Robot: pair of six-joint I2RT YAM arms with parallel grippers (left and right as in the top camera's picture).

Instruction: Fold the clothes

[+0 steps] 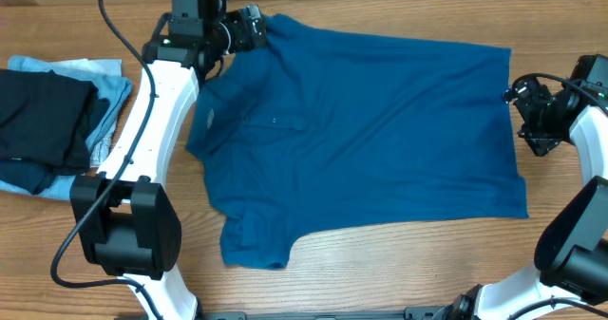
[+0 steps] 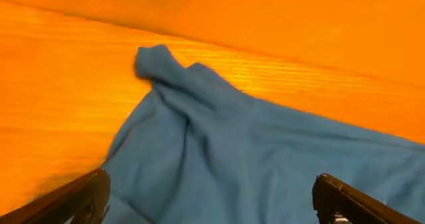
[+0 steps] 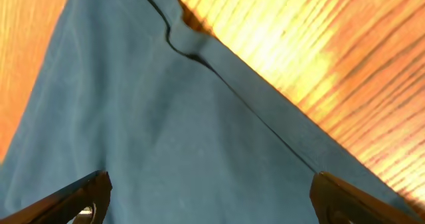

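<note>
The shirt (image 1: 380, 140) lies spread on the table (image 1: 399, 282), with its hem edge just ahead of the right gripper (image 1: 524, 113) and bare wood alongside. A bunched sleeve lies ahead of the outstretched left gripper (image 1: 251, 28). Both grippers gape wide and hold nothing.

Deep-blue collared shirt (image 1: 380, 140) lies spread flat, unfolded, mid-table

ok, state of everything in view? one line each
shirt: unfolded, spread face up on the table, collar left, hem right
left gripper: open, at the far sleeve, holding nothing
right gripper: open, at the hem edge, holding nothing
black garment: folded, lying on the pale blue one
pale blue garment: folded, partly under the black one
</note>
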